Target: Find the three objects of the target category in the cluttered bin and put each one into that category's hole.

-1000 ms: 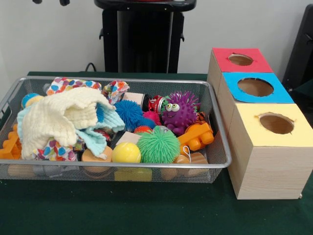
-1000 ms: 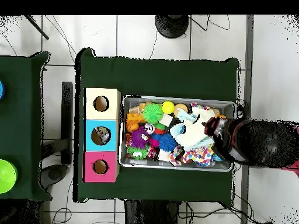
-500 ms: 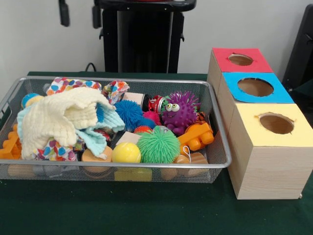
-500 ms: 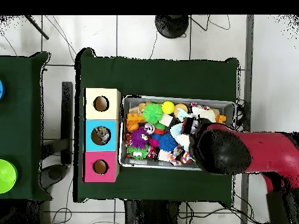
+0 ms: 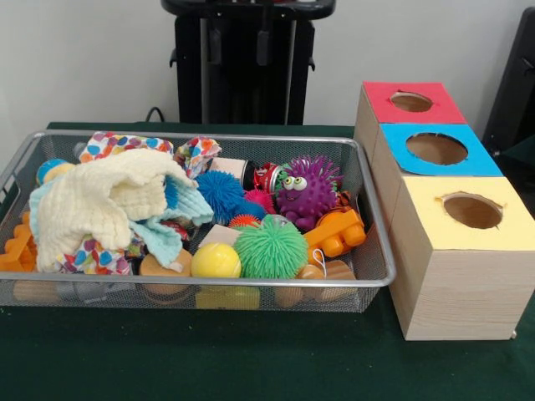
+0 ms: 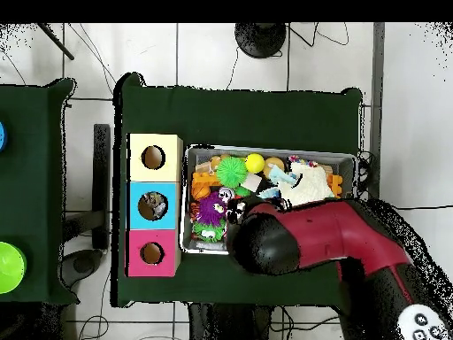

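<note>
A wire mesh bin [image 5: 251,285] holds a heap of toys. Among them are a pale yellow cloth [image 5: 100,200], a purple spiky monster [image 5: 307,192], a green spiky ball [image 5: 270,249], a blue spiky ball [image 5: 220,192], a yellow ball [image 5: 216,261] and an orange plastic block [image 5: 334,234]. My gripper [image 5: 238,43] hangs high above the bin's back rim, open, with nothing between its fingers. In the overhead view the red arm [image 6: 310,239] covers the bin's lower half and hides the gripper.
Beside the bin stands a row of three wooden boxes, each with a round hole: red top [image 5: 380,96], blue top [image 5: 481,159], yellow top [image 5: 426,217]. A patterned cloth [image 5: 109,146] and wooden pieces [image 5: 163,269] also lie in the bin. Green cloth [image 5: 251,359] covers the table.
The gripper has moved rightward and a little lower in the front view, from above the bin's left end to above its middle. In the overhead view the arm now reaches further over the bin.
</note>
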`<state>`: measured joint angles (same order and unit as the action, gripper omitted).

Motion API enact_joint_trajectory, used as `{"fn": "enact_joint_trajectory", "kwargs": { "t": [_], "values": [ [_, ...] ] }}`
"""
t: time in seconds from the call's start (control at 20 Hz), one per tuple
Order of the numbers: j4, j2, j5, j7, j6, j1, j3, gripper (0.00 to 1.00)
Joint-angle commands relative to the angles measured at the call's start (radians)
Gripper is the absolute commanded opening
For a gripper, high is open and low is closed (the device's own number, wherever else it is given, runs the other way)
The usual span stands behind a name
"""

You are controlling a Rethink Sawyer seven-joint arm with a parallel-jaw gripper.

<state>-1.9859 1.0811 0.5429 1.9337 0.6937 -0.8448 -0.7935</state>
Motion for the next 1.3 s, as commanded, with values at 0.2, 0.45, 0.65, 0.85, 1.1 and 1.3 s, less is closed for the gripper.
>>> {"fn": "enact_joint_trajectory", "kwargs": {
  "t": [0.2, 0.45, 0.65, 0.85, 1.1, 1.3],
  "values": [
    [-0.098, -0.114, 0.195, -0.391, -0.044, 0.004, -0.163, 1.0],
    [-0.097, -0.283, 0.297, -0.618, -0.025, -0.012, -0.283, 1.0],
    [-0.096, -0.329, 0.343, -0.684, -0.002, 0.006, -0.313, 1.0],
    [-0.067, -0.349, 0.407, -0.651, -0.022, 0.058, -0.273, 1.0],
    [-0.04, -0.367, 0.44, -0.594, -0.055, 0.085, -0.222, 1.0],
    [-0.052, -0.339, 0.386, -0.532, -0.065, 0.022, -0.212, 1.0]
  ]
}}
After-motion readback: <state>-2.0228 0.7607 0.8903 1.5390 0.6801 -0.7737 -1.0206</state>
